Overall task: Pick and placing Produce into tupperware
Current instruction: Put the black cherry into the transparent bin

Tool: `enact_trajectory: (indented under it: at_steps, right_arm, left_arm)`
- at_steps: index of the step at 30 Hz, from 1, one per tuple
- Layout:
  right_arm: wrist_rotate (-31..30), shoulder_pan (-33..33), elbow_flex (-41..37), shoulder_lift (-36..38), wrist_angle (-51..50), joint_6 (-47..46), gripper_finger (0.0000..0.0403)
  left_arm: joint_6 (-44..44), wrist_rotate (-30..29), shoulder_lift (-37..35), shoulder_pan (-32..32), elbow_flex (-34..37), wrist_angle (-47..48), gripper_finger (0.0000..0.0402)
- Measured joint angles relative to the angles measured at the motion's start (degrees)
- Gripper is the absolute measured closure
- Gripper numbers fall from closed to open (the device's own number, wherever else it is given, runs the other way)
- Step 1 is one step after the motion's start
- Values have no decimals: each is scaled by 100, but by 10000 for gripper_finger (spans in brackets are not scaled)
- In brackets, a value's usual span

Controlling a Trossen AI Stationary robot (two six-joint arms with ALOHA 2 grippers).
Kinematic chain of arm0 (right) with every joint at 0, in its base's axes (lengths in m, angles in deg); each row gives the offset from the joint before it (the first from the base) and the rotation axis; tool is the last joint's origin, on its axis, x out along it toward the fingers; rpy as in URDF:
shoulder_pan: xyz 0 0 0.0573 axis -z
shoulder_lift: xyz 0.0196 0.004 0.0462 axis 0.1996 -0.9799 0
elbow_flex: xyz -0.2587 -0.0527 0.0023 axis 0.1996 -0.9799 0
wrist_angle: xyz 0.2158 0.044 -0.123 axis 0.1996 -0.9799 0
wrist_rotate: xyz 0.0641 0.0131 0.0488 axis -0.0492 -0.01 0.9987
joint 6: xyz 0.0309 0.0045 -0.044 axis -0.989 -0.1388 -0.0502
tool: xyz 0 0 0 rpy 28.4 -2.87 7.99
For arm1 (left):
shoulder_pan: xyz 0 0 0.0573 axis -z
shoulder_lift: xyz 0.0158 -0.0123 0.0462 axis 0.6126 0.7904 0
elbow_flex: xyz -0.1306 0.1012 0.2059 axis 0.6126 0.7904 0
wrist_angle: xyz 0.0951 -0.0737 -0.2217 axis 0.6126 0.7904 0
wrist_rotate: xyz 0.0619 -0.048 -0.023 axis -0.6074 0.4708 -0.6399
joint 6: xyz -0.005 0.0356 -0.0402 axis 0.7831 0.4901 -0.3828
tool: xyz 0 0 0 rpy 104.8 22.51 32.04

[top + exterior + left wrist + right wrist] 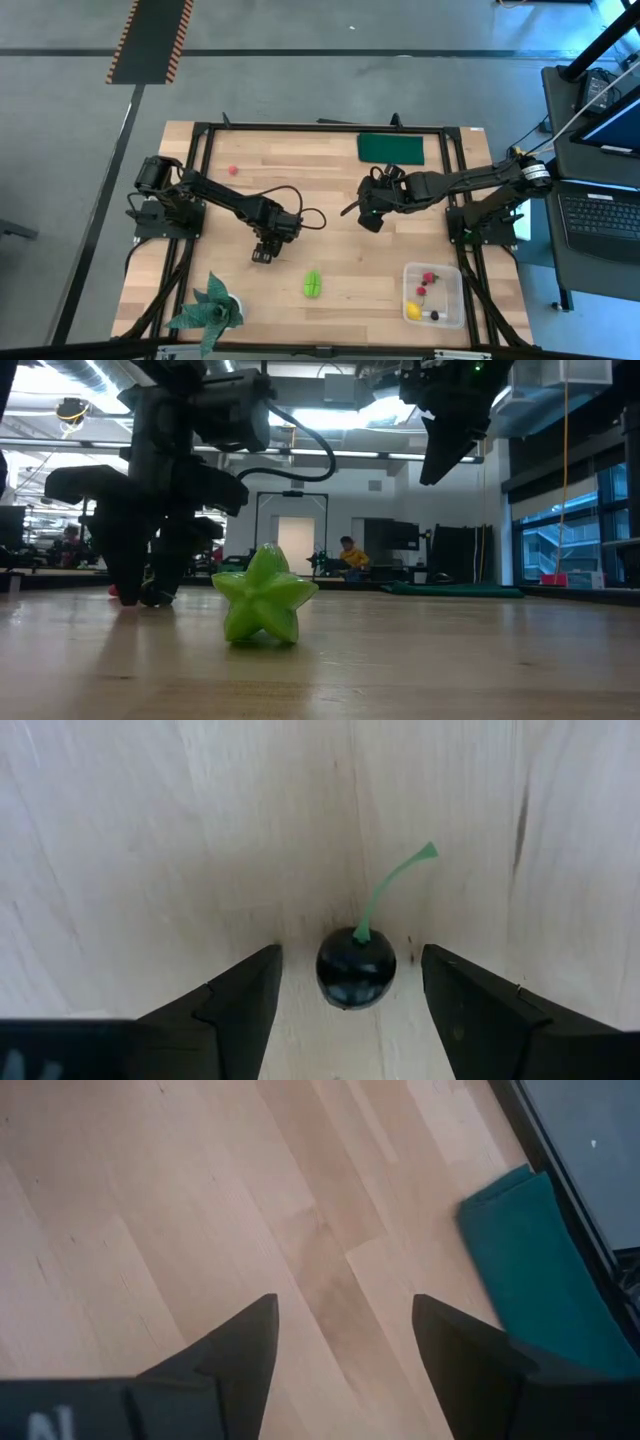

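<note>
Between open left tool (350,1005) fingers: dark cherry (355,967), untouched.

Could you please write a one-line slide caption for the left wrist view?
Left gripper open and lowered around a dark cherry with a green stem on the wooden table, fingers not yet touching it.

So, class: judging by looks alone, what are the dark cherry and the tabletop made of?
Dark cherry: probably moulded plastic, glossy, with bright highlights and a thin, uniformly green stem.
Tabletop: pale wood with a matte finish, showing grain lines and plank seams.
</note>
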Motion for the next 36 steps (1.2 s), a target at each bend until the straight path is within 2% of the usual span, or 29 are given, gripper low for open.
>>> enact_trajectory:
  at_steps: [10, 25, 33, 36]
  right_arm:
    - [18, -2, 0, 0, -4, -1, 169]
    - [42, -2, 0, 0, -22, 0, 169]
    - [42, -2, 0, 0, -22, 0, 169]
    - [43, -2, 2, 0, -20, 0, 169]
  left_arm:
    - [-284, -184, 4, 11, 0, -13, 178]
    - [-294, -297, 7, 0, 0, 9, 298]
    - [-460, -278, 7, 0, 0, 11, 286]
    - [-495, -256, 20, -4, -79, 151, 293]
